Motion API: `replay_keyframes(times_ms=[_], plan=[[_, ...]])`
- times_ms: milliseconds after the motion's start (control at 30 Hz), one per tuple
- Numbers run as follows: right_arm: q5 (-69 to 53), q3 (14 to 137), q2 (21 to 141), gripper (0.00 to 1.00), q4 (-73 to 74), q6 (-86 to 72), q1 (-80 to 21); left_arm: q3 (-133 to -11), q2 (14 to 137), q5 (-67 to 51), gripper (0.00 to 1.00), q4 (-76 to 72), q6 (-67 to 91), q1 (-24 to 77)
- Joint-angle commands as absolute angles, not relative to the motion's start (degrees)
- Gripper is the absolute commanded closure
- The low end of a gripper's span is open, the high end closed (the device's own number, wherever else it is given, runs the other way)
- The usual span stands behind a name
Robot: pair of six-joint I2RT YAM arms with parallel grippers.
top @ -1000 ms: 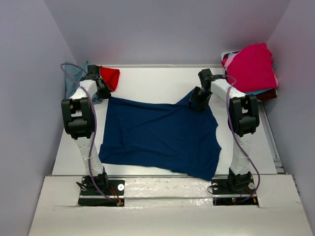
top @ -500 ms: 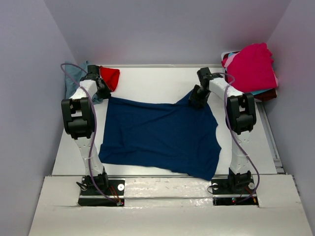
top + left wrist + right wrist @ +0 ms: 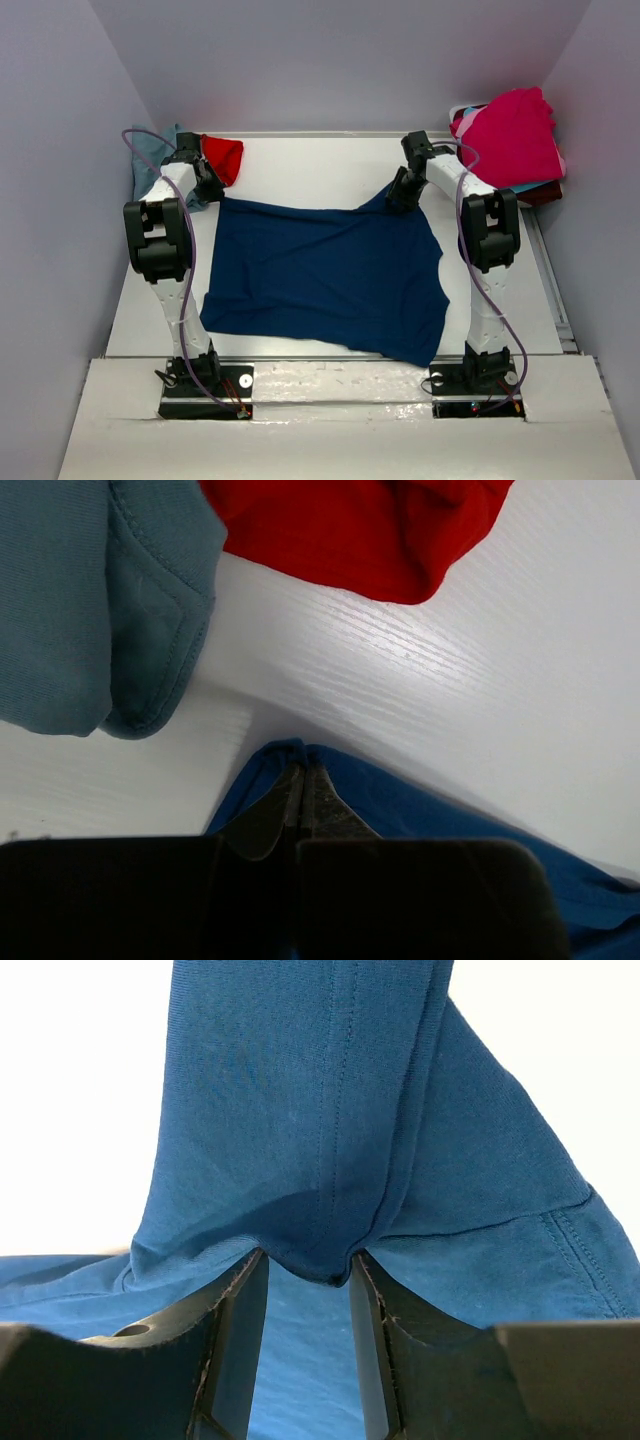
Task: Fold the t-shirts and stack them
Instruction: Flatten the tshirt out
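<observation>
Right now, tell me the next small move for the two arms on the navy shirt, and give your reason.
Probably finish closing the right end effector. Its fingers stand either side of a bunched fold of the navy shirt with a gap between them, while the left end effector is already shut on the far left corner. With both far corners pinched, the arms could draw that edge toward the near edge.

Two arms of matching build. Left arm (image 3: pixel 170 250): white tubular links, black joint housings, black base plate. Right arm (image 3: pixel 487 250): same white-and-black finish. A thin purple cable (image 3: pixel 190 290) runs along each arm from base to wrist, looping free above the wrist. Left gripper (image 3: pixel 300 800): matte black fingers tapering to thin tips. Right gripper (image 3: pixel 305 1290): black fingers with flat inner faces and pale worn edges.
</observation>
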State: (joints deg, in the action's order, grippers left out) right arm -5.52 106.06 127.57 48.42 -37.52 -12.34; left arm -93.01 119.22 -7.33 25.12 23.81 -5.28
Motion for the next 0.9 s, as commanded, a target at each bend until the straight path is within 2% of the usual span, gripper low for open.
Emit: replay_keyframes(times_ms=[0,100,133,233,567,867], plan=[[-4.66,108.02,127.53,0.6,48.16,-37.35,-11.95,-93.87,119.18,-6.85,0.94,25.31,22.68,-5.71],[-4.83,108.54,127.97,0.73,48.25,-37.27,-11.95,-94.04,119.18,-6.77,0.94,25.49,22.68,-5.71],[-4.83,109.07,128.06,0.82,48.34,-37.27,-11.95,-94.22,119.18,-6.77,0.94,25.49,22.68,-5.71],[-5.19,110.47,128.67,0.93,48.87,-37.09,-11.95,-94.22,119.27,-6.85,0.94,25.49,22.68,-5.71],[-5.8,115.48,129.9,0.93,50.18,-35.95,-11.95,-94.04,119.35,-6.94,0.94,25.49,22.76,-5.71],[-11.77,128.75,135.17,0.93,51.94,-33.23,-11.95,-93.25,119.27,-7.12,0.94,25.05,22.94,-5.71]])
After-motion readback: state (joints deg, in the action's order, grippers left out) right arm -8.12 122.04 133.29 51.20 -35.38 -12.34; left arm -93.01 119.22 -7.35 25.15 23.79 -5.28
